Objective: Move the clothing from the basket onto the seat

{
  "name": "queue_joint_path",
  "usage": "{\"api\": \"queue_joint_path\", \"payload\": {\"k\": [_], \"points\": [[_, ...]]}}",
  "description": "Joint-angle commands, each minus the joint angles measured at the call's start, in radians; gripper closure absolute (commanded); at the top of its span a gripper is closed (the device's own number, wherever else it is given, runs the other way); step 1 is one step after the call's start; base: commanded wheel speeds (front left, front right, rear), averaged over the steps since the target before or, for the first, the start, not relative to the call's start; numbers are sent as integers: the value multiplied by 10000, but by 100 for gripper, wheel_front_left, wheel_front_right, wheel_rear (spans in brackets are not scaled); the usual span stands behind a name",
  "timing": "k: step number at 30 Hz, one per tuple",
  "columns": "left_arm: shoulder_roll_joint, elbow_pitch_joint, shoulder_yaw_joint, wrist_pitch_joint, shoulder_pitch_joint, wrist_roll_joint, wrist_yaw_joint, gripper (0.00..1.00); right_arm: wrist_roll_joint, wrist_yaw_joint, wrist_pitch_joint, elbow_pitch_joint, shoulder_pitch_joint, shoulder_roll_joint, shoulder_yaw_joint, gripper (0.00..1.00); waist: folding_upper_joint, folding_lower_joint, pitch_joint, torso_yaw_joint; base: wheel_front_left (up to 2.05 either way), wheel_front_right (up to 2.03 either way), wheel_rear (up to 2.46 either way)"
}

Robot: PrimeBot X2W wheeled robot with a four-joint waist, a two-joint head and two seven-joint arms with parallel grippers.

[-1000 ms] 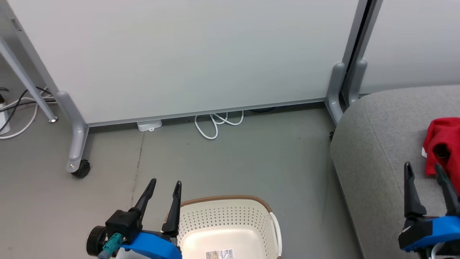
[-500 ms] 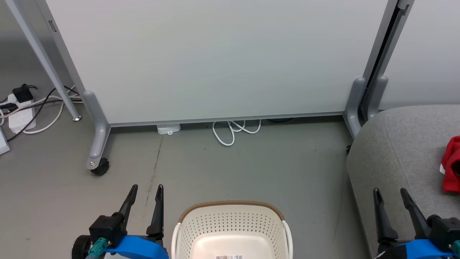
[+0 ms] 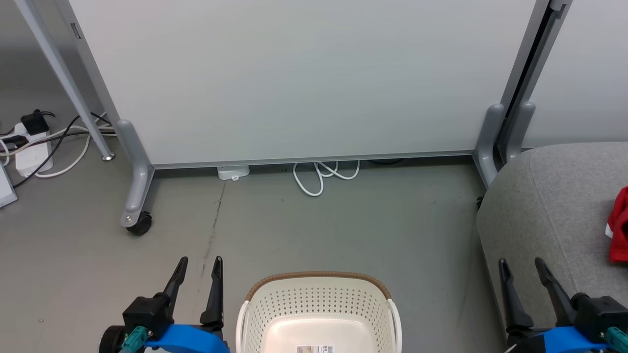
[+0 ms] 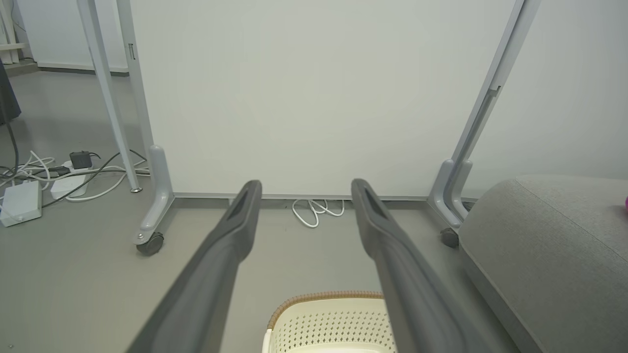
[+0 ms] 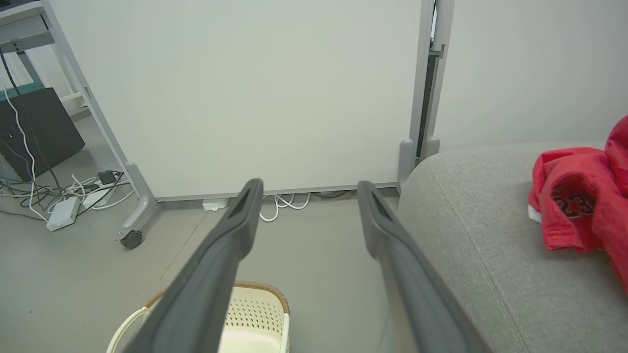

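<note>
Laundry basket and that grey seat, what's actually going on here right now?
A two-armed robot is facing red clothing, the basket and the grey seat. The clothing lies on the seat, and the part of the basket in view holds just a label. The left end effector, beside the basket, and the right end effector, by the seat's edge, are both open and empty.

The grey floor carries the basket. Right of the basket stands the seat, with red clothing on it. Beyond the basket lies a white cable.
</note>
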Motion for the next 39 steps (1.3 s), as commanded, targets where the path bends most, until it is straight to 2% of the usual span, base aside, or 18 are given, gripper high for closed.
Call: {"api": "queue_joint_path", "payload": {"k": [1,9,10,17,24,39], "points": [[-17,28,-51,-29,22,-51,-13,0,-74,1,-29,24,-93,9,22,0,0,0,5,4,0,0,0],[-26,100,-121,-29,14,-180,-13,0,-20,1,23,48,-144,10,122,0,0,0,26,10,0,0,0],[-16,126,-126,3,7,-161,0,100,-27,0,23,50,-11,2,118,100,0,0,26,11,0,0,0],[-34,861,-216,91,678,-242,0,100,45,0,130,920,85,109,118,100,0,2,32,4,0,0,0],[-67,588,99,494,535,-1700,-1,100,1640,0,405,957,-138,96,78,100,0,2,56,-70,0,0,0],[-119,141,624,1157,291,-4087,-4,100,4264,0,824,985,-476,73,46,100,0,2,102,-209,0,0,0]]}}
